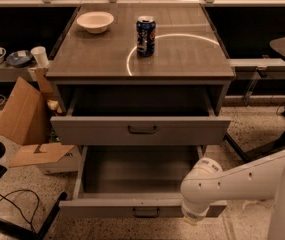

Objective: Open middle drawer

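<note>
Mid. drawer (102,208) looks partly out, gripper (196,218) at its front right, grip state I cannot tell; risk: arm (242,176) bumps front & pushes it back.

The white robot arm (242,184) covers the right end of the low front of the wide grey middle drawer (107,208) and runs off the right edge. Its hand is out of sight, below the rounded wrist just right of that drawer's small dark handle (146,212). Whatever lies beneath the drawer is cut off.
</note>
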Tool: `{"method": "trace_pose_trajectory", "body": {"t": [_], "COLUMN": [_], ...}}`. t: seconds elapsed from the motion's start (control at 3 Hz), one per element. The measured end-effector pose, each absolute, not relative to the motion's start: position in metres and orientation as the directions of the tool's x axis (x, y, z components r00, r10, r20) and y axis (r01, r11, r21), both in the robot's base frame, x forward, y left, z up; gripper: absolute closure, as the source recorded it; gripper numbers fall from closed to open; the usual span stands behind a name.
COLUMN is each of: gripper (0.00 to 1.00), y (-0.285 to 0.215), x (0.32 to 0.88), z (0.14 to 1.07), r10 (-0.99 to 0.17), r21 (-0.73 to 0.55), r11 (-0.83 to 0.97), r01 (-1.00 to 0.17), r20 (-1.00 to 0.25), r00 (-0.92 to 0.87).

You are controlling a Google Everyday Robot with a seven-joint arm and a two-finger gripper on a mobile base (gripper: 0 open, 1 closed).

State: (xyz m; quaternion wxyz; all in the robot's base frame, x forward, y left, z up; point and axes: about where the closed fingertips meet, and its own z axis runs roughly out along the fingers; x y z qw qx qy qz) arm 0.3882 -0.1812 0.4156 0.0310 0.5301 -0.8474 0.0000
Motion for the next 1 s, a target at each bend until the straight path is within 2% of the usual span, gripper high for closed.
{"method": "trace_pose_trajectory", "body": {"t": [0.33, 0.67, 1.0], "gripper": [0.95, 1.0, 1.0], "y": [-0.1814, -0.1817, -0.1823], "x": [0.389, 0.39, 0.393], "z": [0.4189, 0.4226, 0.4259], "r10": [-0.898, -0.898, -0.898], "r21": [0.033, 0.033, 0.033], "r11": [0.438, 0.438, 0.438], "r01": [-0.898, -0.898, -0.898], "r20": [0.053, 0.053, 0.053], "r00": [-0.436, -0.436, -0.436]}}
